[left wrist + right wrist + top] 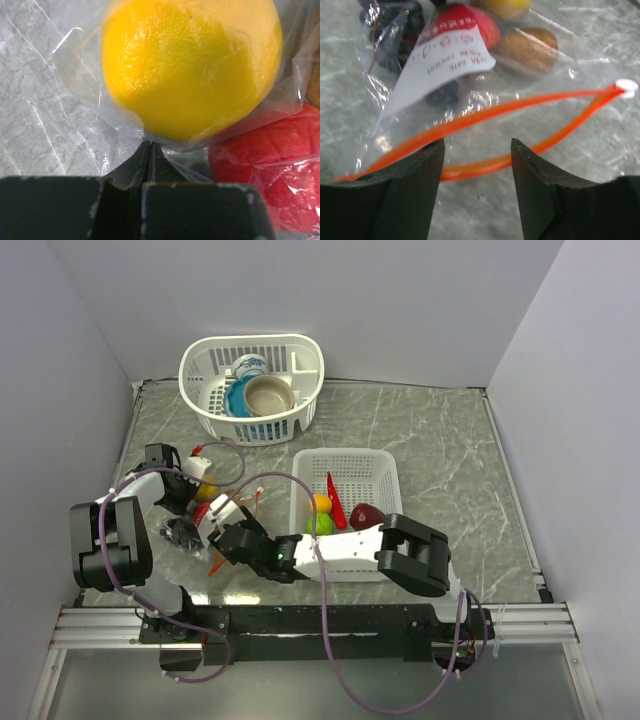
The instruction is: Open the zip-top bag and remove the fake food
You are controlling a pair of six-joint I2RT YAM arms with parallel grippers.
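The bag lies near left on the bench, food inside. Jaws of the left gripper clench its film beside the yellow fruit, likely anchoring it; those of the right gripper stand released over the parted orange strip.

Robot lab test cell: plain pale walls box in my marble-look tabletop; my arm bases bolted to metal rail.

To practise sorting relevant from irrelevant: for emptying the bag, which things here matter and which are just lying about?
Job: zip-top bag, yellow fruit and grapes inside it, left tool, right tool.
Lying about: oval white basket, blue bowl, beige bowl.
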